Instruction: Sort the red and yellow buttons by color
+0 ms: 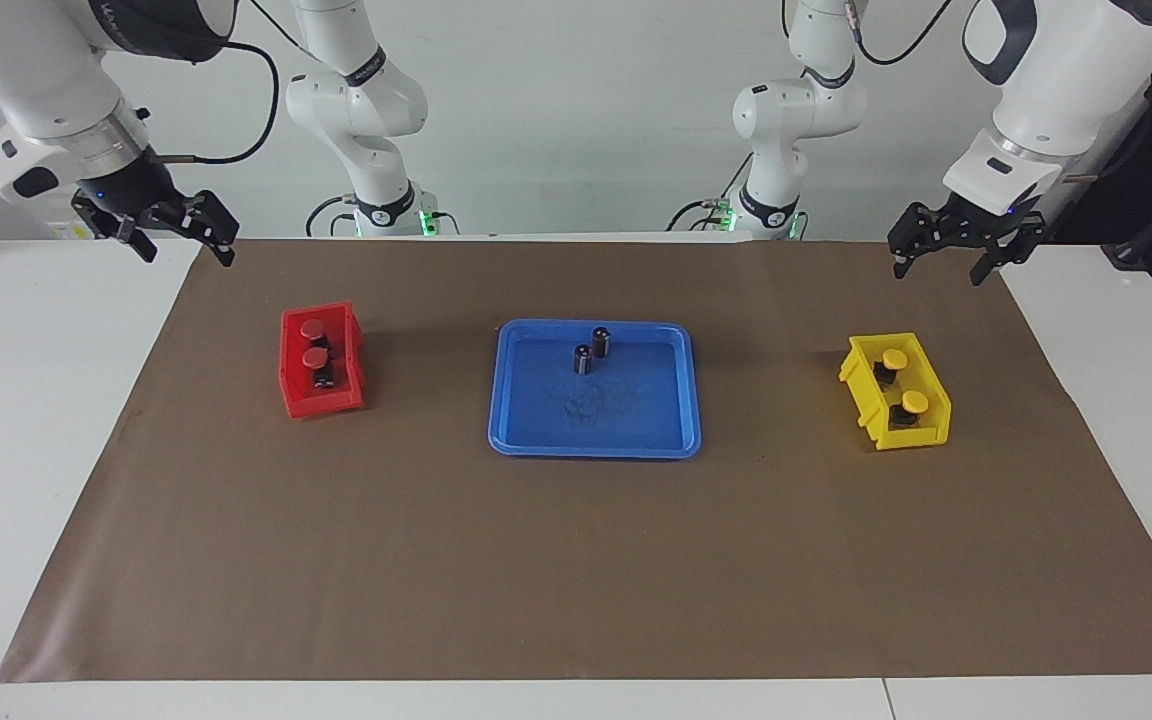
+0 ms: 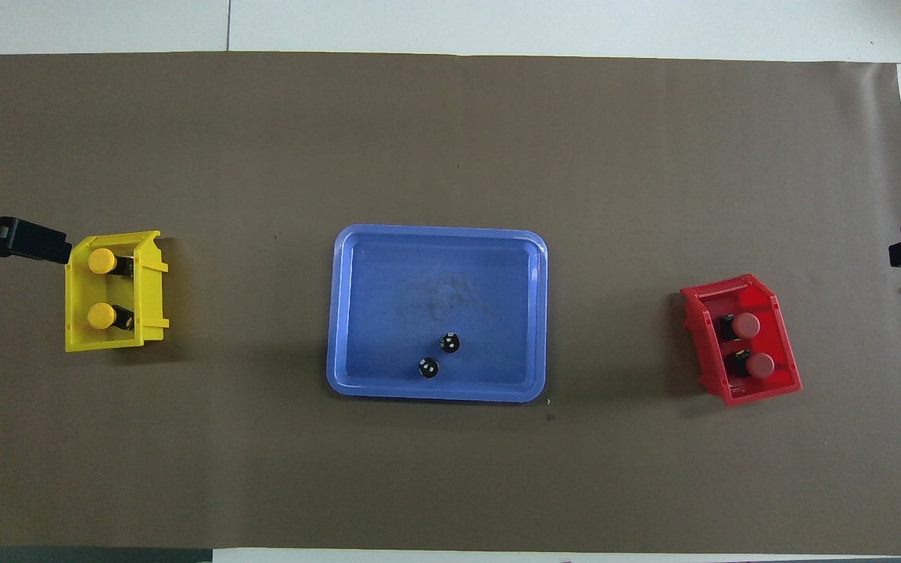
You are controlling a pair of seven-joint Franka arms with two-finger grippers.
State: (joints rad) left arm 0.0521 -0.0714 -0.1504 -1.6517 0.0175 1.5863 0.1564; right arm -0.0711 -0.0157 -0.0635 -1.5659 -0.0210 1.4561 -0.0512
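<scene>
Two red buttons [image 1: 312,328] [image 1: 315,357] sit in the red bin [image 1: 289,385] toward the right arm's end; they also show in the overhead view [image 2: 746,324] [image 2: 760,364]. Two yellow buttons [image 1: 894,359] [image 1: 915,402] sit in the yellow bin [image 1: 861,395] toward the left arm's end, and also show in the overhead view [image 2: 101,260] [image 2: 101,315]. My right gripper [image 1: 186,245] is open and empty, raised over the mat's edge beside the red bin. My left gripper [image 1: 939,272] is open and empty, raised over the mat beside the yellow bin.
A blue tray [image 1: 596,440] lies in the middle of the brown mat [image 1: 576,570], between the bins. Two small dark capless cylinders [image 1: 583,359] [image 1: 601,342] stand in the part of the tray nearest the robots.
</scene>
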